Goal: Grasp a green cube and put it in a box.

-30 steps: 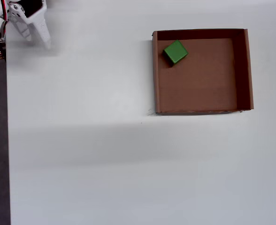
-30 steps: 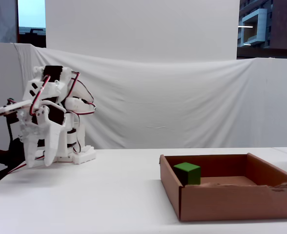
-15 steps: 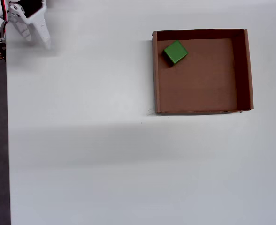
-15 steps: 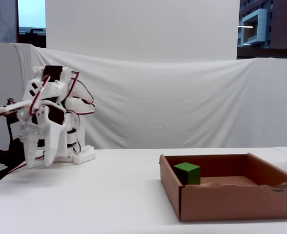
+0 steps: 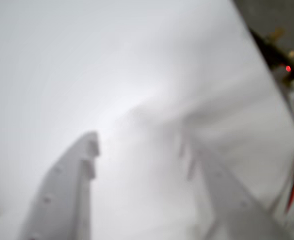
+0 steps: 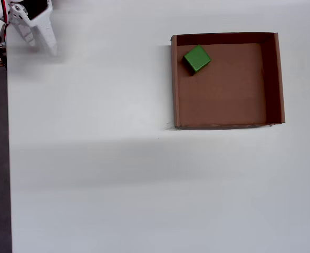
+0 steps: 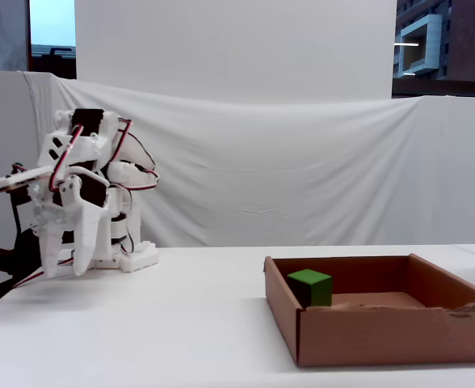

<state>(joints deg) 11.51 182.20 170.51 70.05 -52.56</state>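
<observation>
Overhead view: green cube (image 6: 197,58) is sitting inside box (image 6: 279,79), looking light and rigid, graspable across opposite faces; gripper (image 6: 41,44) is hanging empty, jaws parted.

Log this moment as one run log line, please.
stage: done | cube: in box, upper-left corner in overhead view | gripper: open, empty, far from box | table

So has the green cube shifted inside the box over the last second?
No. In the overhead view the green cube sits in the same corner of the box, equally close to its left wall as before.
</observation>
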